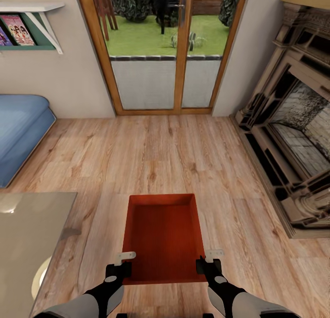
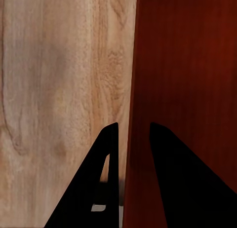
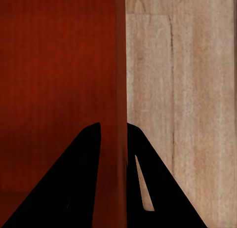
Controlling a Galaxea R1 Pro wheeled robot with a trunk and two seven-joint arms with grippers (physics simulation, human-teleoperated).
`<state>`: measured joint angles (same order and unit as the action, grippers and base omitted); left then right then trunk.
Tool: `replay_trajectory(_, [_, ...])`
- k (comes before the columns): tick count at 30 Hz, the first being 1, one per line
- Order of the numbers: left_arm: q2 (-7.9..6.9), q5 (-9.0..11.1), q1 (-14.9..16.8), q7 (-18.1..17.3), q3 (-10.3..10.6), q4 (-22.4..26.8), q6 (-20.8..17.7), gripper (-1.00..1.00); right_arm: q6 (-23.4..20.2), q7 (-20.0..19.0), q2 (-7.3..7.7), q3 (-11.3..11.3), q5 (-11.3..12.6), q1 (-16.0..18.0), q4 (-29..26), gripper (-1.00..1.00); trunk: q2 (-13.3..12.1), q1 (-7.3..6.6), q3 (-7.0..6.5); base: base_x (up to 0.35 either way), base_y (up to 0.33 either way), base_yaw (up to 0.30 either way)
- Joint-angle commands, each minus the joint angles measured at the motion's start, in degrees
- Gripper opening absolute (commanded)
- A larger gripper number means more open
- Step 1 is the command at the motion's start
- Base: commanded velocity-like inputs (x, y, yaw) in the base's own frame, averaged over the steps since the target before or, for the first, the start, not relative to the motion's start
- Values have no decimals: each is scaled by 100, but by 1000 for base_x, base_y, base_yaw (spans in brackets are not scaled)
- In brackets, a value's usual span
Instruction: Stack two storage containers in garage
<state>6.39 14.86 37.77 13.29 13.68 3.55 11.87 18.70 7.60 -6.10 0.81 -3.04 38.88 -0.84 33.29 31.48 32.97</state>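
Left claw (image 1: 124, 263): fingers straddle bin's left wall, clamped on it.
Right claw (image 1: 207, 261): pinches right wall likewise.
Bin (image 1: 161, 233): open-topped, between both claws, long axis pointing away toward glass doors (image 1: 165, 47); equally near both arms.
Location: living room, over plank floor (image 1: 183, 148).
Unclear: whether bin is lifted; second bin.

At the bottom of the head view we see two arms with light grey, rounded forearm shells that give way to glossy black wrist housings. Each wrist carries a small grey disc on top. The left gripper (image 1: 124, 261) and right gripper (image 1: 209, 259) end in black blocks with pale grey tabs. In the wrist views the fingers (image 2: 101, 183) appear as flat black tapering wedges, one bearing a narrow slot.
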Motion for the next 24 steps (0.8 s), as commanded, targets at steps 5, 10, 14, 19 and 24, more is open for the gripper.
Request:
replay_trajectory(5, [3, 25, 3, 42, -23, -4, 9, -100, 9, 10, -31, -112, -56, 4, 4, -100, 6, 2, -33, 0, 0, -130])
replay_trajectory(10, [3, 25, 3, 42, -23, -4, 9, -100, 11, 9, -31, -112, -56, 3, 4, -100, 6, 2, -72, 0, 0, -131])
replay_trajectory(14, [3, 25, 3, 42, -23, -4, 9, -100, 11, 10, -31, -111, -56, 2, 6, -100, 6, 2, -102, 0, 0, -131])
replay_trajectory(19, [3, 25, 3, 42, -23, -4, 9, -100, 11, 6, -27, -112, -60, 2, 5, -100, 6, 2, -127, 0, 0, -87])
replay_trajectory(24, [4, 25, 3, 42, -23, -4, 9, -100, 11, 11, -25, -116, -57, -1, 7, -100, 6, 2, -132, 0, 0, -10])
